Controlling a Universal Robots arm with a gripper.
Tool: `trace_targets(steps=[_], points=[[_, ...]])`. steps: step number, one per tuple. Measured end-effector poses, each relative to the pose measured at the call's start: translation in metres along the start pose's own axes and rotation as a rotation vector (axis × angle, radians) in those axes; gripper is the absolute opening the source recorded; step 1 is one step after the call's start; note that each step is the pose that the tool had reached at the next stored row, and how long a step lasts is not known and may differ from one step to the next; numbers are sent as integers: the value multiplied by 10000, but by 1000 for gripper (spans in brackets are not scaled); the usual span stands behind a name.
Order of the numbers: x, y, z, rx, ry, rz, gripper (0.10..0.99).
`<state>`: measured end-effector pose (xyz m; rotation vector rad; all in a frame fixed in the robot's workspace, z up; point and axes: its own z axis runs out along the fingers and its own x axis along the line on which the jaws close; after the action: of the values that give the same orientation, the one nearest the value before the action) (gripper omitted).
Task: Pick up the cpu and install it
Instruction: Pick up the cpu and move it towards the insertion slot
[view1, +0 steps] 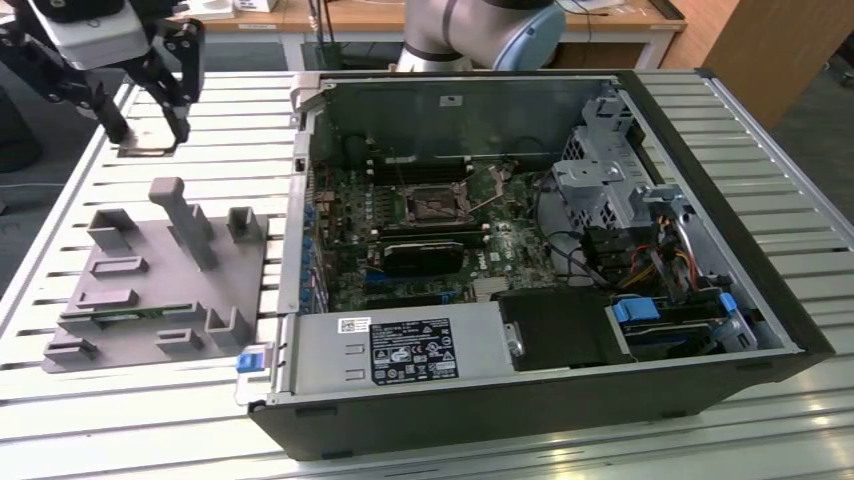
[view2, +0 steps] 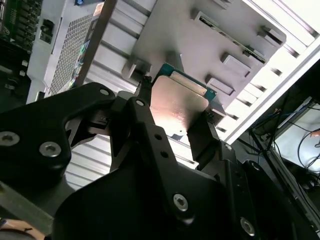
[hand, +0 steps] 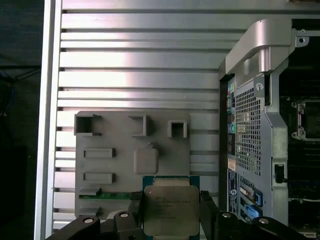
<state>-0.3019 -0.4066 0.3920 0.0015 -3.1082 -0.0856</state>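
Cpu (hand: 171, 210) clamped in the jaws — exterior view shows the whole open computer case (view1: 454, 105).

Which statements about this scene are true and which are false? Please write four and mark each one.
1. The fingers hold the cpu. True.
2. The cpu sits in the socket. False: it is between the fingers, outside the case.
3. The fixture lies on the table. True.
4. The case is closed. False: it lies open, and its board shows.
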Motion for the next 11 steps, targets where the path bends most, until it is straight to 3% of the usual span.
trace_targets(steps=[11], points=[[-500, 0, 46, 0, 180, 10, 541]])
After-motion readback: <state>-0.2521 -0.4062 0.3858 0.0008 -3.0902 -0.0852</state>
